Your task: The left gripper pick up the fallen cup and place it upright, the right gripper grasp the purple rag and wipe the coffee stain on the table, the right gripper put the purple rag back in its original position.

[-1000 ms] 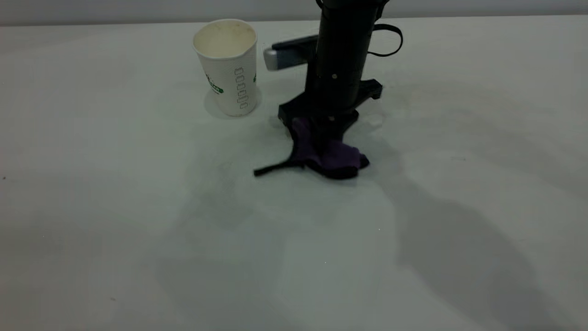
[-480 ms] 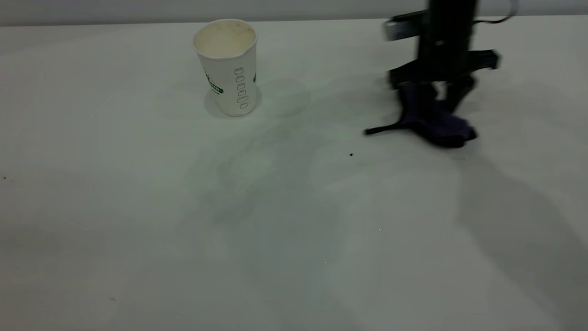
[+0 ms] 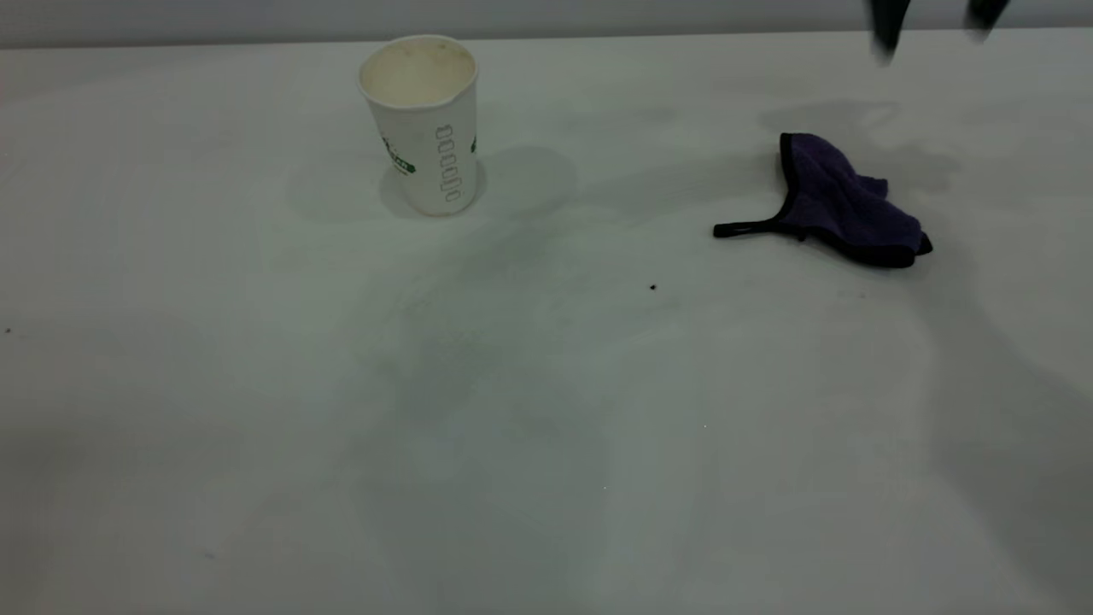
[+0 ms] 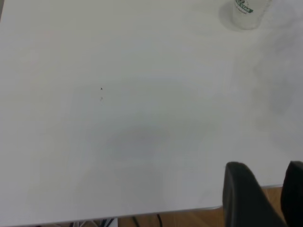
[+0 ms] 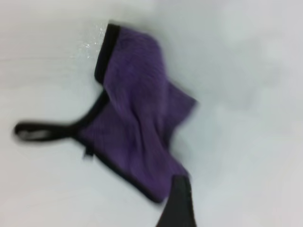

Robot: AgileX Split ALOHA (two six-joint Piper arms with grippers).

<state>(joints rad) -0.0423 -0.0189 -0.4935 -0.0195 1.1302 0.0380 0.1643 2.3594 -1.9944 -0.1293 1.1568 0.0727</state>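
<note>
The cup point(image 3: 420, 120) stands upright on the table point(image 3: 256, 427) at the back left; its base also shows in the left wrist view point(image 4: 246, 10). The purple rag point(image 3: 841, 205) lies crumpled and free on the table at the back right, its black loop strap pointing left. My right gripper point(image 3: 935, 24) is open above and behind the rag, only its two fingertips in view. In the right wrist view the rag point(image 5: 137, 113) lies below one dark fingertip point(image 5: 179, 203). My left gripper point(image 4: 266, 166) is open and empty over the table's edge. No brown coffee stain shows.
A tiny black speck point(image 3: 653, 288) lies between the cup and the rag. Faint grey smears point(image 3: 444, 342) cover the table's middle. The table's edge point(image 4: 142, 213) and a wooden floor show in the left wrist view.
My right gripper carried the rag from beside the cup to the back right, let it go and rose almost out of view. The cup has not moved.
</note>
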